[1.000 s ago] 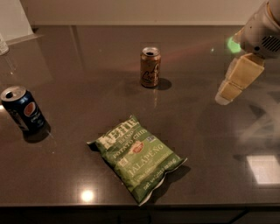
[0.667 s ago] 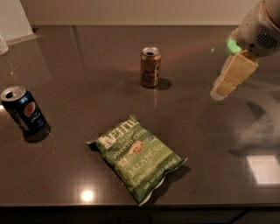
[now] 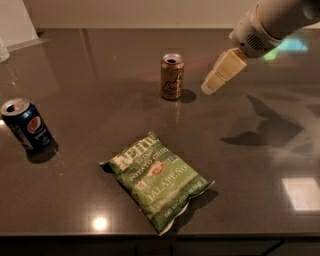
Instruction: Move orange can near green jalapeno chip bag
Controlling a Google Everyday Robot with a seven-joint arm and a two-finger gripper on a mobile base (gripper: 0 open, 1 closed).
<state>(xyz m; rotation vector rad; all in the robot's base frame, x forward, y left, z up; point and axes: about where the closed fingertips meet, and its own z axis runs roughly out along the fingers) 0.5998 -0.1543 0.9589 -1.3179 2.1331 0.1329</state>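
Hovering just right of the upright orange metal can (image 3: 172, 76) at the far middle of the dark tabletop (image 3: 90, 65), the cream gripper (image 3: 212, 84) holds nothing; open or closed, I cannot tell. The flat green jalapeno chip bag (image 3: 157, 181) lies well apart, nearer: grasp and move remain.

The arm (image 3: 282, 15) enters at the far right corner of the desk (image 3: 90, 70), white and cylindrical, and slopes down and to the left. The wrist (image 3: 252, 37) ends in a rounded white housing. The gripper (image 3: 209, 88), cream in colour, extends from it on the same slant, tip lowest. It hangs above the far half of the desk, right of centre, clear of the surface.
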